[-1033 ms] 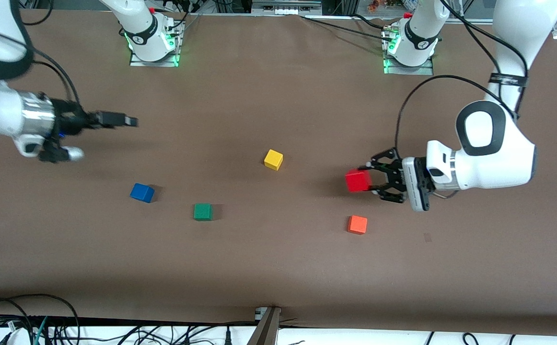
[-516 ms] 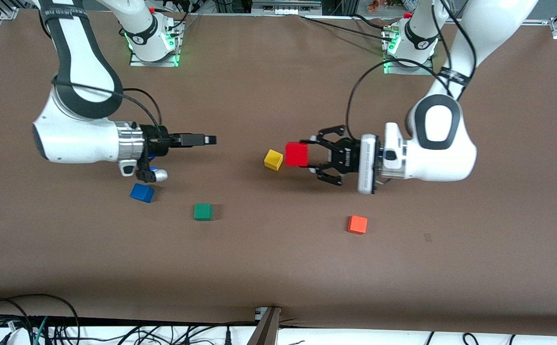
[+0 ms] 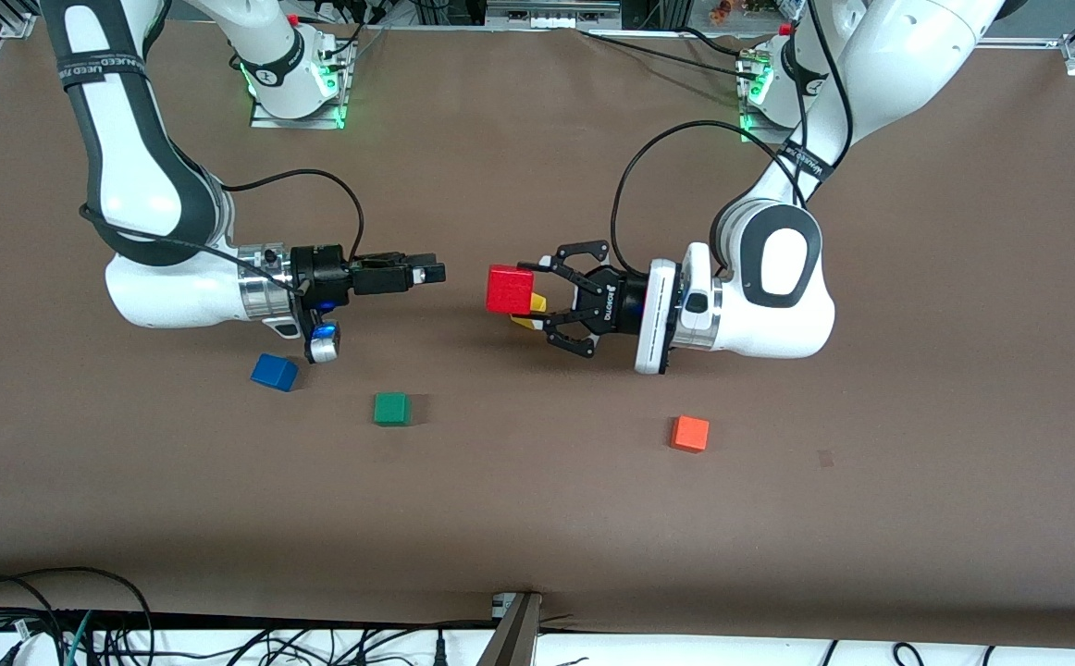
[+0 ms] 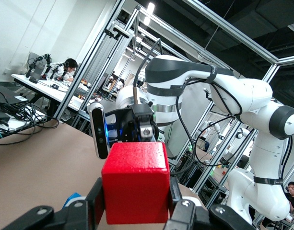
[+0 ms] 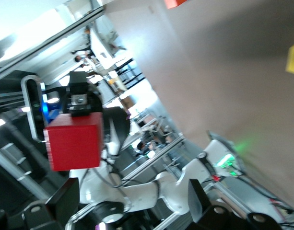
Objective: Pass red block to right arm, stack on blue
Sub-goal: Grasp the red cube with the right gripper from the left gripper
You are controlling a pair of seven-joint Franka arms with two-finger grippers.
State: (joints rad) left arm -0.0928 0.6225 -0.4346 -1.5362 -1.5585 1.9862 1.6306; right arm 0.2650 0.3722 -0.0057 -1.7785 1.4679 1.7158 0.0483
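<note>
My left gripper [image 3: 537,294] is shut on the red block [image 3: 510,289] and holds it in the air over the middle of the table, above the yellow cube. The block fills the left wrist view [image 4: 135,182] between the claw's jaws. My right gripper [image 3: 434,274] is open and empty, level with the block, pointing at it across a short gap. In the right wrist view the red block [image 5: 74,141] sits ahead of the spread fingers [image 5: 65,201]. The blue cube [image 3: 274,372] lies on the table under the right arm's wrist, nearer to the front camera.
A green cube [image 3: 391,408] lies beside the blue one, toward the table's middle. An orange cube [image 3: 689,433] lies toward the left arm's end. The yellow cube [image 3: 530,305] is mostly hidden under the red block. Cables hang along the front edge.
Both arms have swung in toward the table's middle. The left gripper carried the red block from above the orange cube to over the yellow cube; the right gripper closed most of the gap.
</note>
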